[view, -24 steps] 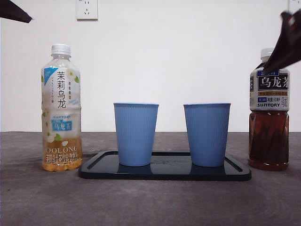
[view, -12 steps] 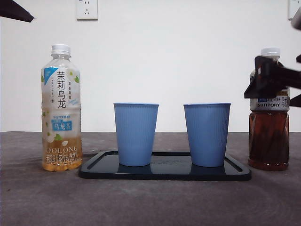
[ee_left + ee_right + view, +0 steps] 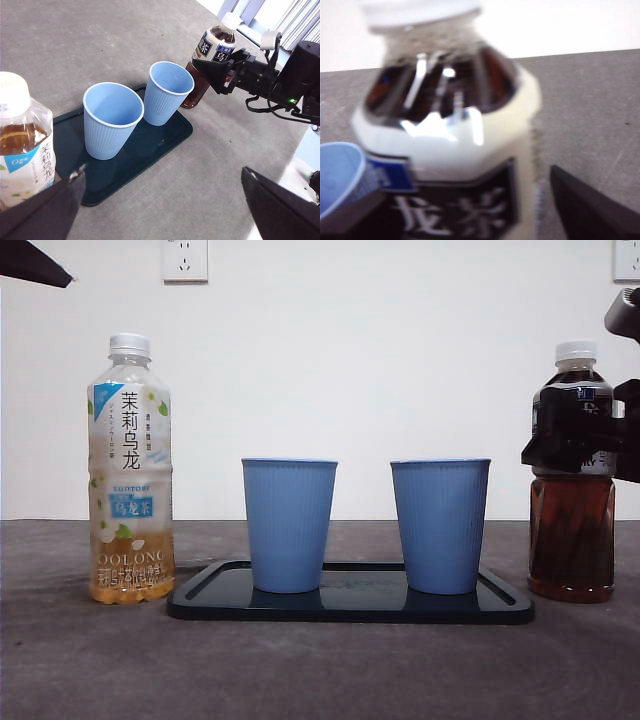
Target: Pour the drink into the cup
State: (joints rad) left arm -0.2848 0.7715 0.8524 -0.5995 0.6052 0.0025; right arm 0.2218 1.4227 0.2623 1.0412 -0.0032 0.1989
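Both right gripper (image 3: 580, 445) jaws around dark bottle (image 3: 571, 540)

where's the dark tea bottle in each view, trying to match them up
Front view: dark tea bottle at the right edge, right gripper around its label.
Left wrist view: far side, behind the far blue cup, beside the black tray.
Right wrist view: fills the frame, blurred.
Shared landmark: that blue cup beside it.

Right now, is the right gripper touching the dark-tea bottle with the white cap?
Cannot tell. The right gripper straddles the dark-tea bottle at its label in the front view, but no view plainly shows contact or gap.
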